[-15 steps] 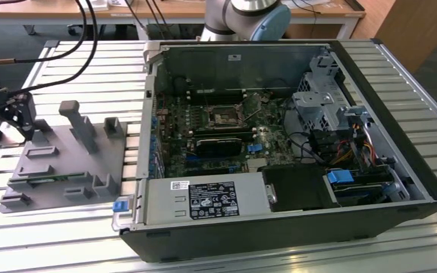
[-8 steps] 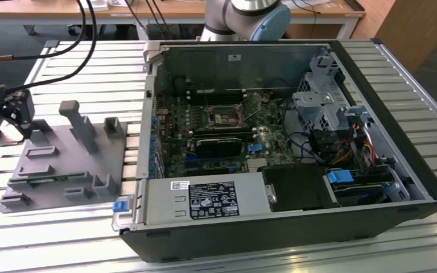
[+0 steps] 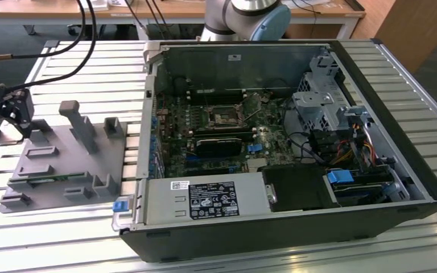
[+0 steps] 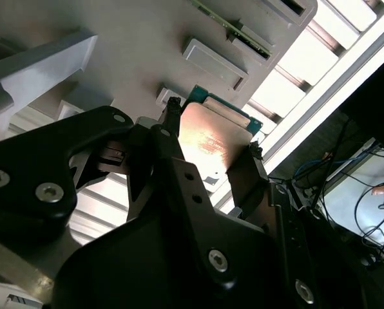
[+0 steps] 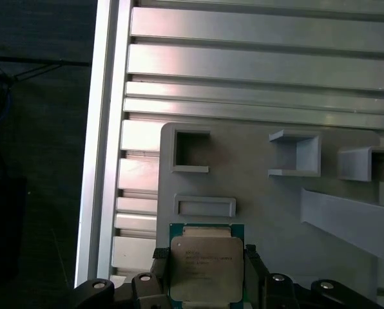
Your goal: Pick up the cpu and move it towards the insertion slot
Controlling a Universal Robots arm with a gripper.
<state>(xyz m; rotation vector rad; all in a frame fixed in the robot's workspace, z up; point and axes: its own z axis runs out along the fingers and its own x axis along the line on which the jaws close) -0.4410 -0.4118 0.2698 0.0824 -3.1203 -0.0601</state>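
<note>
1. Black links of the tool [image 4: 212, 136] sit closest in both wrist views. Its two fingers [image 4: 243, 177] are drawn in against opposite edges of the cpu [image 5: 206, 261], narrowed to the chip's width, with the silvery lid facing the cameras.
2. Gripped that way, the cpu sits over the grey fixture plate [image 5: 276, 206], close to the plate's edge where the slatted bench [image 5: 243, 58] begins. The chip is clear of the plate.
3. Seen from the exterior view, the tool hangs at the exterior view's left above the fixture. It is well apart from the insertion slot [image 3: 222, 116], the silver-framed square with a dark centre on the motherboard inside the open computer case [image 3: 279, 227].
4. Handling, as a judgement: the cpu looks light, thin and stiff, so weight should not trouble the grip.
5. Its polished metal lid is likely slippery and gives no purchase on the flat face — the two side edges, where the fingers now bear, are the sensible hold.
6. The green rim around the lid and the hidden underside are probably the fragile parts. A modest squeeze with the chip kept level seems wiser than a hard clamp, which could let it twist or pop out.
</note>
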